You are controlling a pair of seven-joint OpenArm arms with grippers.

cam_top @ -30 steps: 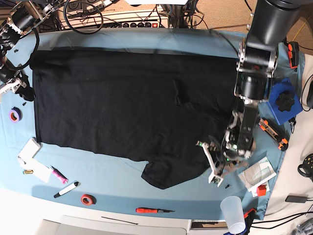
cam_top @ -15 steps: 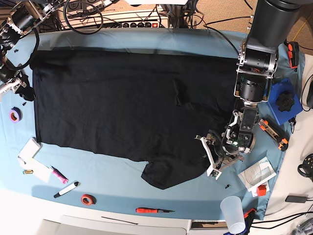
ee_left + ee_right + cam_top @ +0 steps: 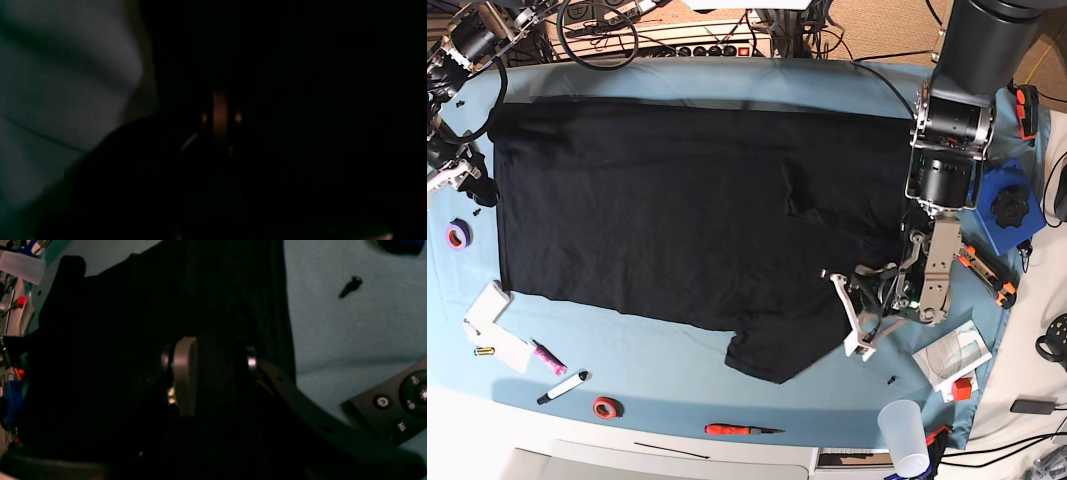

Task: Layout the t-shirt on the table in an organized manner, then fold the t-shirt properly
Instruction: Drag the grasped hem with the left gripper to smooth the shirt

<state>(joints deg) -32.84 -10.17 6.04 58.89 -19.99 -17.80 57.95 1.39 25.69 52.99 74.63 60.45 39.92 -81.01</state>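
The black t-shirt [image 3: 687, 210] lies spread flat over most of the light blue table [image 3: 657, 360], one sleeve pointing toward the front edge. My left gripper [image 3: 854, 312] is at the shirt's right lower edge. In the left wrist view its fingers [image 3: 220, 115] stand together in dark fabric, shut on the t-shirt [image 3: 283, 133]. My right gripper [image 3: 469, 185] sits at the shirt's left edge. In the right wrist view its fingertips [image 3: 185, 373] stand apart over the black cloth [image 3: 133, 323], so the right gripper [image 3: 218, 368] is open.
A purple tape roll lies at the left edge, and along the front lie a white box [image 3: 487, 305], a pink marker [image 3: 549, 357], a red tape roll [image 3: 606, 407] and a screwdriver [image 3: 737, 430]. A plastic cup [image 3: 905, 437] and blue box [image 3: 1005, 212] stand at the right. A black remote [image 3: 393, 406] lies beside my right gripper.
My left gripper has moved left onto the shirt's edge and shut on it. The front sleeve has shifted slightly right. The right arm has not moved.
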